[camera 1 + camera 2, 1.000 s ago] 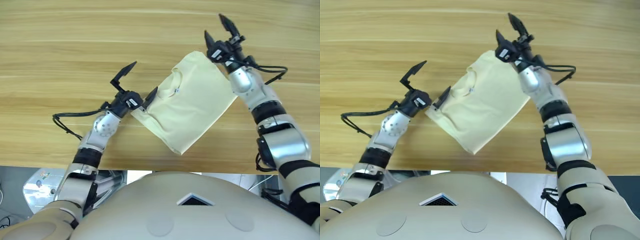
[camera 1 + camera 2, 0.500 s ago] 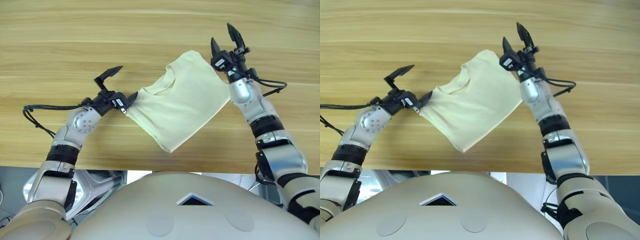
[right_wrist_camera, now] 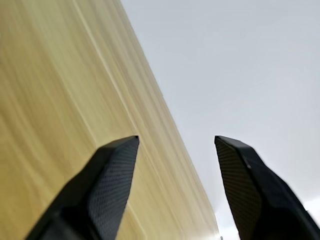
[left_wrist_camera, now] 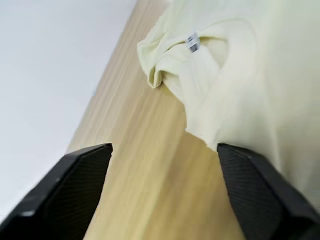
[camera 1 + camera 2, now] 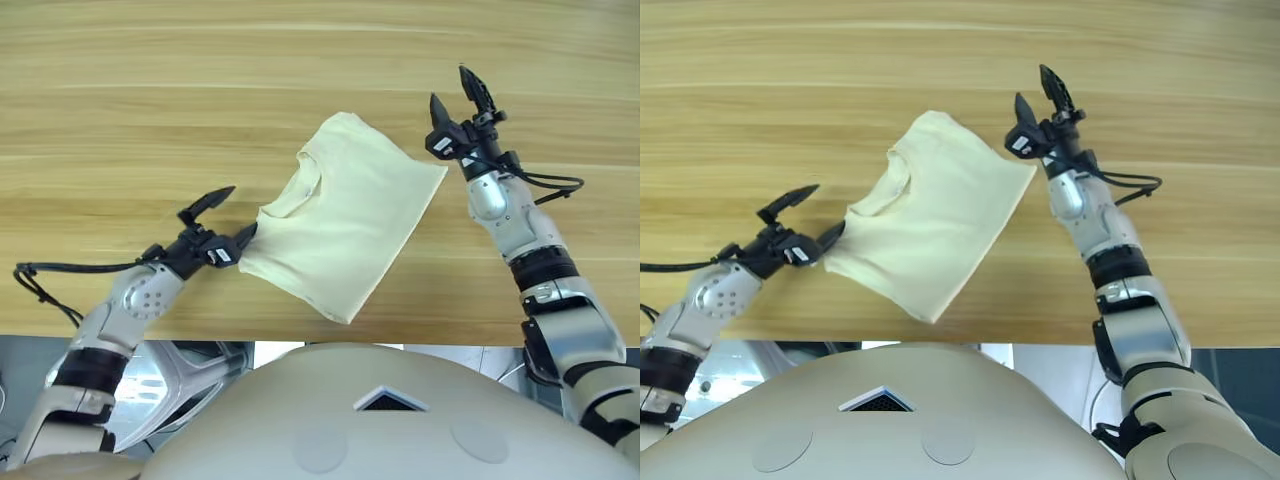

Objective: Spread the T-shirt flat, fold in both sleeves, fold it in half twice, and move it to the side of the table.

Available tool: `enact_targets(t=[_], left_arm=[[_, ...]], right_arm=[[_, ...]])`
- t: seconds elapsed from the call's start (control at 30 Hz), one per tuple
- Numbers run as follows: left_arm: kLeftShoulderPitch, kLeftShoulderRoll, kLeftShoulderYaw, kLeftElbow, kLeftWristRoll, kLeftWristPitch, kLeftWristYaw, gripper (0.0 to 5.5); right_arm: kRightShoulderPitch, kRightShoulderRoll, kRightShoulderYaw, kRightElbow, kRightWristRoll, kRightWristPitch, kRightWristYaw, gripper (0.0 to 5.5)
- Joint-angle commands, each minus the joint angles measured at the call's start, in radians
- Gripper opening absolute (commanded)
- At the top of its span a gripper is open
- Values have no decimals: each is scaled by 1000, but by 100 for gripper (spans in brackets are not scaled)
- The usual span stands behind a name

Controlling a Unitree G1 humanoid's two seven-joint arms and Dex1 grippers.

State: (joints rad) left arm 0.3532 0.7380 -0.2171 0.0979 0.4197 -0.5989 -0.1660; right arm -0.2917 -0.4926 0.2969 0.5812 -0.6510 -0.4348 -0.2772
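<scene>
The pale yellow T-shirt lies folded into a compact, roughly square bundle near the table's front edge, collar facing left. My left gripper is open beside the shirt's near left corner, one fingertip right at the cloth edge and nothing between the fingers. In the left wrist view the shirt lies just ahead of the open left gripper. My right gripper is open, raised just beyond the shirt's far right corner and apart from it. The right gripper holds nothing.
The wooden table stretches wide and bare to the back and both sides. Its front edge runs just below the shirt. A black cable trails from the left arm.
The shirt has slid to the left and toward the front edge. My left gripper drew back left and nearer with it. My right gripper shifted slightly right, leaving the shirt's corner.
</scene>
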Motion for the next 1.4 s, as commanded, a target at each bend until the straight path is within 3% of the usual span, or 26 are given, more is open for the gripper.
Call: enact_targets(t=[0.03, 0.33, 0.43, 0.57, 0.7, 0.87, 1.0, 1.17, 1.4], left_arm=[[169, -23, 3, -133, -49, 122, -67, 336], [107, -188, 200, -287, -247, 233, 25, 190], [60, -232, 273, -301, -340, 229, 38, 190], [29, -310, 305, -300, -435, 177, 44, 190], [-26, -368, 312, -190, -364, 215, 100, 190], [-80, -409, 293, -151, -297, 202, 128, 190], [-131, -448, 251, -98, -247, 169, 145, 190], [-152, -461, 232, -40, -223, 129, 146, 190], [-202, -467, 212, 50, -200, 100, 143, 190]], right_arm=[[36, -31, -6, -2, -6, 11, 9, 280], [91, -55, -42, 3, 22, 5, -24, 280], [194, -130, -68, -80, 54, -33, 41, 280], [485, -348, -61, -230, 110, -115, 278, 280], [653, -441, -43, -356, 176, -127, 453, 280], [446, -380, 22, -303, 114, -126, 529, 280], [108, -224, 117, -64, 39, -175, 513, 280], [-182, -46, 190, 276, -14, -216, 426, 280], [-425, 177, 161, 620, 25, -127, 253, 280]])
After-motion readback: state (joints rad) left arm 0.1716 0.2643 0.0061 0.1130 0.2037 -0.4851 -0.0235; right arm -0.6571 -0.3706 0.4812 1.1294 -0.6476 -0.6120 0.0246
